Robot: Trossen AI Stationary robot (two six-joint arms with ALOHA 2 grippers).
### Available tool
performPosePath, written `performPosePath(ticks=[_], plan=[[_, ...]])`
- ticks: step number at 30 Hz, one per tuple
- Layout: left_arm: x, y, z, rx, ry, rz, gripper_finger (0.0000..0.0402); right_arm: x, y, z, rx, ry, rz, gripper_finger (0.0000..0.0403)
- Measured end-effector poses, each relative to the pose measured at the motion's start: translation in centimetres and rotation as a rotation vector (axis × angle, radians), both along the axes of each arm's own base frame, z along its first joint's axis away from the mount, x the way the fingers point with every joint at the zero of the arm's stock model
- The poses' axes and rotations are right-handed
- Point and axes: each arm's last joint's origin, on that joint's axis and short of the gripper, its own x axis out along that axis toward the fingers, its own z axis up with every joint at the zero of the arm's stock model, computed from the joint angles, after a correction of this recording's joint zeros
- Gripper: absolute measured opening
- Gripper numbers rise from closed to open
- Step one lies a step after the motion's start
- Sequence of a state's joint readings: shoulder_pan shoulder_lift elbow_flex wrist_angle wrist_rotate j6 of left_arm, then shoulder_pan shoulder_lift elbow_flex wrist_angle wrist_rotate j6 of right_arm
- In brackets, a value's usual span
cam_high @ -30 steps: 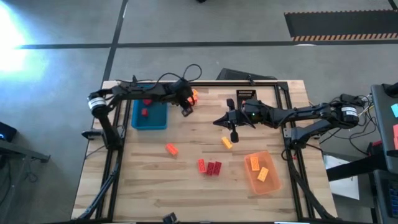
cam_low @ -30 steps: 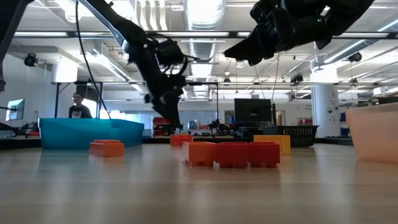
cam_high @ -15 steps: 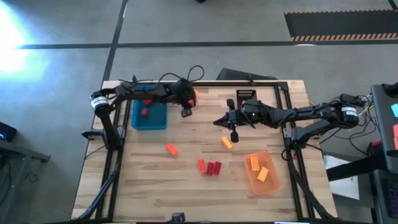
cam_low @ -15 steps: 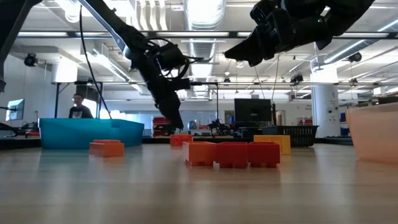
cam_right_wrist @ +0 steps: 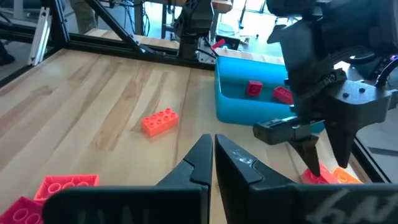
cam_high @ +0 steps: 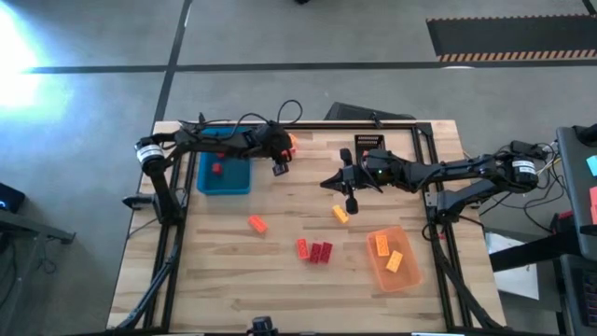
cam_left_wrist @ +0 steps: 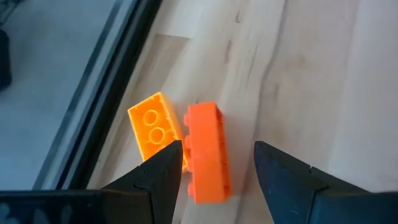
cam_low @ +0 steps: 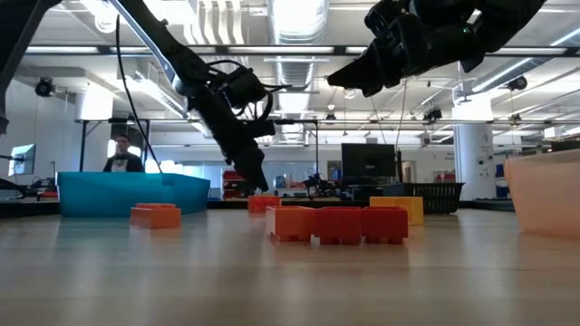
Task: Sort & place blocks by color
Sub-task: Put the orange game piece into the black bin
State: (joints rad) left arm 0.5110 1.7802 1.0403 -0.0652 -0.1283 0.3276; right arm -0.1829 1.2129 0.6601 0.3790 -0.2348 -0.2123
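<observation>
The left gripper (cam_high: 279, 164) hangs over the far edge of the table (cam_high: 280, 271), just beside the blue tray (cam_high: 224, 177). Its fingers (cam_left_wrist: 163, 171) stand apart, straddling an orange block (cam_left_wrist: 207, 152) without holding it. A yellow-orange block (cam_left_wrist: 154, 127) lies touching that block, nearer the table edge.

The right gripper (cam_high: 352, 201) hovers above mid-table with its fingers pressed together, holding nothing.

Two red blocks (cam_right_wrist: 255, 88) lie inside the blue tray. Two orange blocks (cam_high: 387, 252) lie in the translucent orange tray (cam_high: 410, 275). Loose on the table: one orange block (cam_high: 256, 223), one yellow block (cam_high: 340, 214) near the right gripper, and a cluster of red blocks (cam_high: 315, 250).
</observation>
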Motion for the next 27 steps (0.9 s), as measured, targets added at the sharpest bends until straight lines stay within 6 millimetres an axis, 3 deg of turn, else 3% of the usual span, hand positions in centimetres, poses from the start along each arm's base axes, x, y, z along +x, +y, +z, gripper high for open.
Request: performPosePath(ticks=[11,20,27], plan=[[-0.4,0.2,-0.9,-0.024,-0.033,0.052,0.0183,0.0,0.0,0.0,0.001,0.004,0.0,0.0009],[-0.2,0.8,-3.8,-0.088,0.006,0.103,0.0183,0.0,0.0,-0.1,0.005,0.011,-0.001,0.0009],[0.0,0.7,-3.7,-0.086,-0.006,0.099,0.018,-0.1,0.0,-0.2,0.007,0.021,-0.001,0.0009]])
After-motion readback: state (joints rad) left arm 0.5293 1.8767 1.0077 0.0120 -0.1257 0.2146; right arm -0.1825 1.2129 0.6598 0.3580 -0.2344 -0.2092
